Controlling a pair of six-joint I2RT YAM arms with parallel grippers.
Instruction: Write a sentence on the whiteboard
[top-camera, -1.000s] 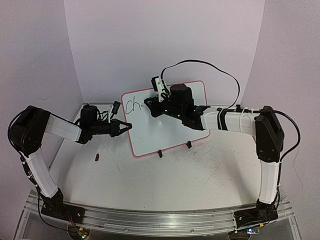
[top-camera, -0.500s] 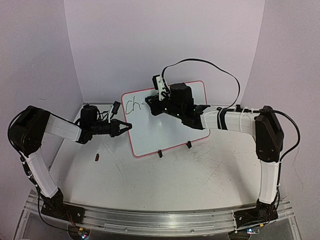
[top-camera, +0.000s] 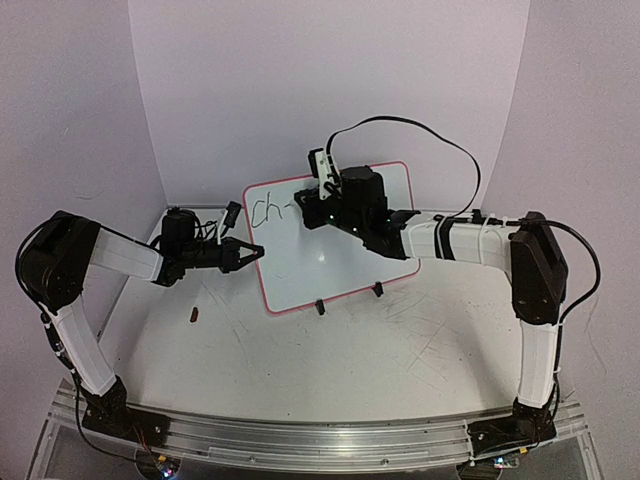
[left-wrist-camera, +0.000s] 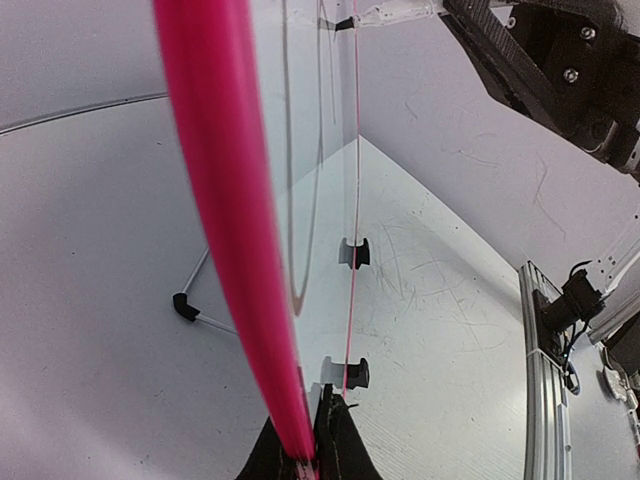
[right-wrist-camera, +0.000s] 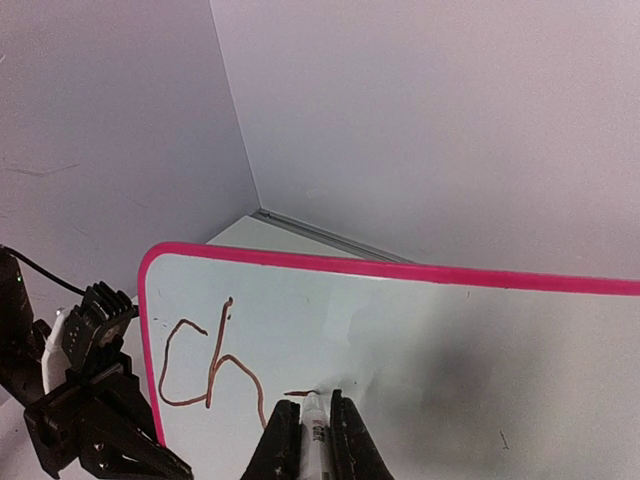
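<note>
The right gripper's (right-wrist-camera: 308, 425) fingers are pinched narrow on a white marker (right-wrist-camera: 317, 432). Its tip meets the whiteboard (right-wrist-camera: 480, 350) at a short stroke just right of the dark lettering (right-wrist-camera: 205, 365), which reads "ch" near the board's upper left corner. The left gripper (left-wrist-camera: 303, 445) is clamped on the pink rim about midway down the board's left edge, and the board stands tilted on two black clip feet (top-camera: 320, 307) at the far middle of the table (top-camera: 350, 370), with a small dark object (top-camera: 194, 315) lying apart, nearer and to the left.
</note>
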